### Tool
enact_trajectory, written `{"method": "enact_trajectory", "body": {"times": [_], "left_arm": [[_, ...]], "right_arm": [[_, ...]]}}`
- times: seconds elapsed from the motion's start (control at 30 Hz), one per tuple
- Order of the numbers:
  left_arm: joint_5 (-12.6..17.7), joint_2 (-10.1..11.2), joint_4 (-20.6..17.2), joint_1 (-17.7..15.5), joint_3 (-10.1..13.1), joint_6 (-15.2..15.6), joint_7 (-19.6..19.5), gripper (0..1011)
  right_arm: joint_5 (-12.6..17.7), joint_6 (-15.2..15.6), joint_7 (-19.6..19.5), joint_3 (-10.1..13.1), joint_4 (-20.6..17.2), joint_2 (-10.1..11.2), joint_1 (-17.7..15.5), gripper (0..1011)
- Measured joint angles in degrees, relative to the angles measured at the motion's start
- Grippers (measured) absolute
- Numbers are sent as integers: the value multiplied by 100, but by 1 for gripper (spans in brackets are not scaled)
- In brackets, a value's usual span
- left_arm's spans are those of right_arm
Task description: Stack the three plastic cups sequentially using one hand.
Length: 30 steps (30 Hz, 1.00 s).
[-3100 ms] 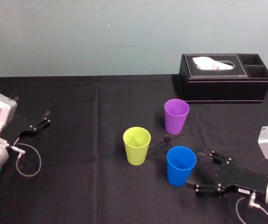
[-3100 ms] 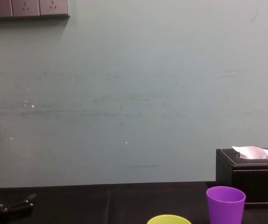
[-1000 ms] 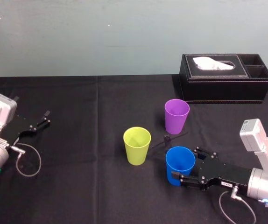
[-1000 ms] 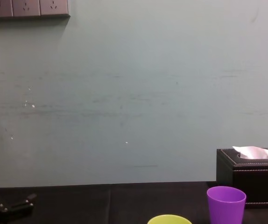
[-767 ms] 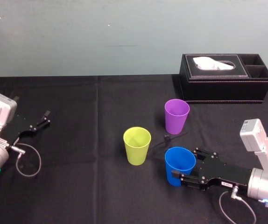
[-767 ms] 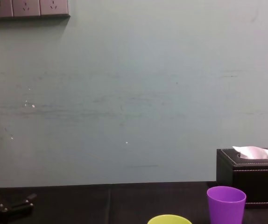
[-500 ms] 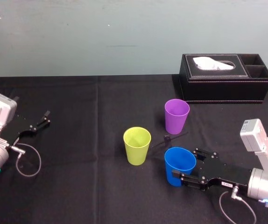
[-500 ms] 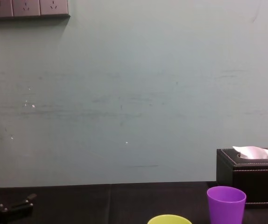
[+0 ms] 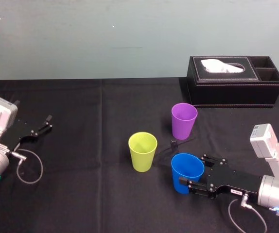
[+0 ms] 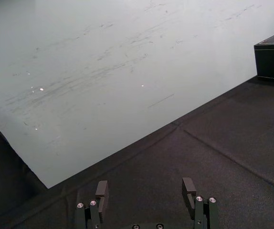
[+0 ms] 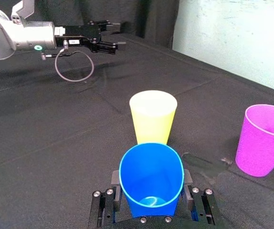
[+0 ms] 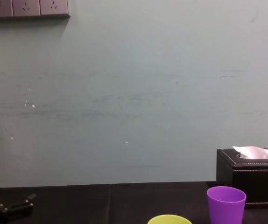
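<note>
1. The right gripper [image 9: 192, 170] reaches in from the near right corner of the bench [image 9: 81, 194]. Its fingers are closed on either side of the blue cup [image 9: 187, 172], gripping high on its wall.
2. The blue cup is the nearest of the three, mouth up and leaning a little toward the right gripper. Its base shows below the near finger, and it still rests on the bench.
3. The yellow-green cup stands upright to the left and slightly farther back, with a clear gap between them.
4. The purple cup [image 9: 183, 120] stands upright behind both, toward the tissue box [image 9: 234, 81], touching neither.
5. Bare black cloth lies open to the left of and in front of the yellow-green cup. The tissue box sits at the back right, by the wall [image 9: 130, 39].
6. The left gripper [image 9: 44, 124] sits at the far left edge, its fingers spread around nothing, well apart from the cups.
7. The chest view's lower edge cuts off the yellow-green cup below its rim, and the purple cup near its base.
8. A small dark piece [image 9: 173, 144] lies between the purple and blue cups, too small to identify.
</note>
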Motion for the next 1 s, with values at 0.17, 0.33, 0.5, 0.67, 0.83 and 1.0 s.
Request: {"method": "enact_trajectory", "body": {"times": [0.17, 0.33, 0.5, 0.67, 0.83, 1.0], "left_arm": [[0, 0, 0, 0, 0, 0, 0, 1010], [0, 0, 0, 0, 0, 0, 0, 1010], [0, 0, 0, 0, 0, 0, 0, 1010], [0, 0, 0, 0, 0, 0, 0, 1010], [0, 0, 0, 0, 0, 0, 0, 1010], [0, 0, 0, 0, 0, 0, 0, 1010]], "right_arm": [[6, 53, -111, 64, -148, 29, -72, 730], [96, 167, -314, 240, -493, 113, -230, 729], [248, 357, -494, 424, -793, 164, -322, 730], [366, 524, -713, 621, -1073, 189, -356, 729], [425, 651, -900, 745, -1226, 160, -302, 729], [396, 743, -1117, 827, -1321, 76, -151, 729]]}}
